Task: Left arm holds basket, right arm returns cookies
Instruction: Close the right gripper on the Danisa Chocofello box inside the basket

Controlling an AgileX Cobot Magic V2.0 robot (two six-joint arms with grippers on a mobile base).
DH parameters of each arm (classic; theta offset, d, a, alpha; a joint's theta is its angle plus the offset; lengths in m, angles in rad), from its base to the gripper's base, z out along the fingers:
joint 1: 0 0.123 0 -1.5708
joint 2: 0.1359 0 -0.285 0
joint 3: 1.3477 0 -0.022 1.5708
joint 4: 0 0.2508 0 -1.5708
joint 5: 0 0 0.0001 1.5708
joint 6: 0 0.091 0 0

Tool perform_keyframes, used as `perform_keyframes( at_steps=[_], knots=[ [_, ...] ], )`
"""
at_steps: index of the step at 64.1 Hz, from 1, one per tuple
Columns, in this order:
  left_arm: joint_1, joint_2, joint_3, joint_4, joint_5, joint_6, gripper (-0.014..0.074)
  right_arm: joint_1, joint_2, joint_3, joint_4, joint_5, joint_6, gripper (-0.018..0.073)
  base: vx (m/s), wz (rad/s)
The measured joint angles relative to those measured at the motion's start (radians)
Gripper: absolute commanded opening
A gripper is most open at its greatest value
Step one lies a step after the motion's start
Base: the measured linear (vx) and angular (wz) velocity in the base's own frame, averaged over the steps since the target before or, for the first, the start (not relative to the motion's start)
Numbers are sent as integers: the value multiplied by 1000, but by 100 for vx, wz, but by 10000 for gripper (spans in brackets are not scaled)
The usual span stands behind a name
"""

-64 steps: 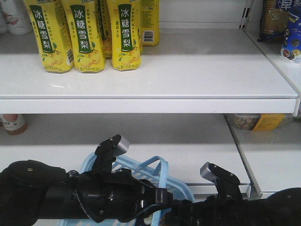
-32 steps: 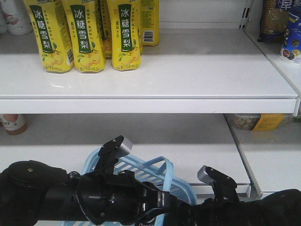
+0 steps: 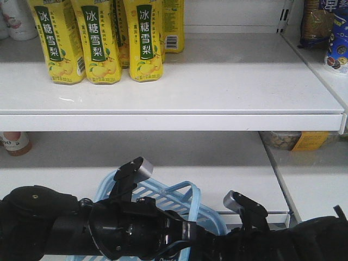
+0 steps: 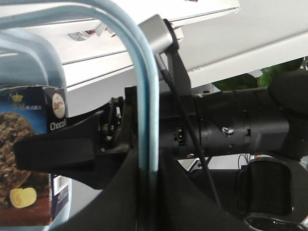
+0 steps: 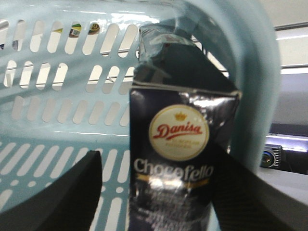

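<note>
The left arm [image 3: 54,223] and the right arm [image 3: 304,239] lie low, side by side, in front of the bottom shelf [image 3: 228,168]. The basket [image 3: 157,193] shows between them, by the front edge of that shelf. Its handle [image 4: 144,96] runs down between the left fingers [image 4: 178,202], and they are clenched on it. The cookies [image 5: 178,159] stand upright inside the basket, close to one slatted wall. The right fingers [image 5: 57,197] reach into the basket, one on each side of the box. They are spread apart, not squeezing. One finger has a clear gap to the box. The other looks right against it, but I cannot tell if it touches. Yellow cartons [image 3: 100,41] stand at the back left of the top shelf [image 3: 228,81].
</note>
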Motion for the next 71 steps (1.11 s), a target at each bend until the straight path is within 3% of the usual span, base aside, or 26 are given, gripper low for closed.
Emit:
perform_keyframes(
  at_steps=[24,51,71],
  knots=[
    [0,0,0,0,0,0,-6,0,100,-57,16,20,-32,435,0,0],
    [0,0,0,0,0,0,-6,0,118,-61,18,-7,-42,251,0,0],
    [0,0,0,-2,0,0,-6,0,55,-58,18,-27,-34,244,0,0]
  ],
)
